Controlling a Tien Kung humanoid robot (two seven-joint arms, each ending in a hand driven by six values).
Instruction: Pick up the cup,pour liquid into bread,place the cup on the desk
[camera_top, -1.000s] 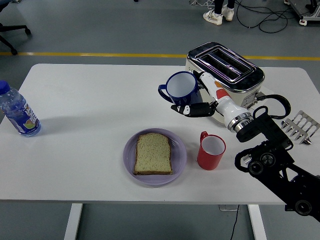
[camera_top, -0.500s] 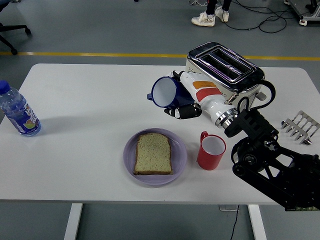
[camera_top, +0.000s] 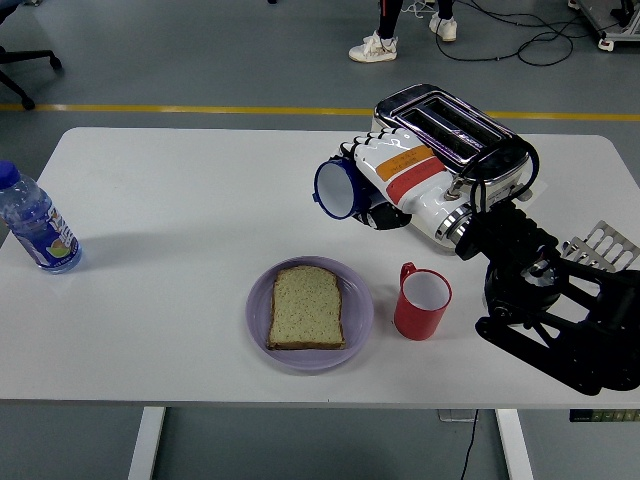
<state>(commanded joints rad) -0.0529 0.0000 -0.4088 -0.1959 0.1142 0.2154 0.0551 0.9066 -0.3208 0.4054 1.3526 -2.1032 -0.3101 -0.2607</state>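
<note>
My right hand (camera_top: 385, 180), white with orange and red stripes, is shut on a blue cup (camera_top: 335, 188) and holds it in the air. The cup is tipped on its side, its white inside and mouth facing left and slightly down. It hangs above and just behind the far right rim of a lilac plate (camera_top: 310, 314). A slice of bread (camera_top: 307, 307) lies flat on that plate near the table's front. I see no liquid coming out of the cup. My left arm is out of view.
A red mug (camera_top: 421, 301) stands upright right of the plate, just left of my forearm. A chrome toaster (camera_top: 450, 135) sits behind my hand. A metal rack (camera_top: 603, 248) lies at the right edge. A water bottle (camera_top: 36, 222) stands far left.
My right hand rolled over, tipping the cup from upright to lying on its side with its mouth to the left. The cup stayed above the plate's far right side. The person's feet shifted left.
</note>
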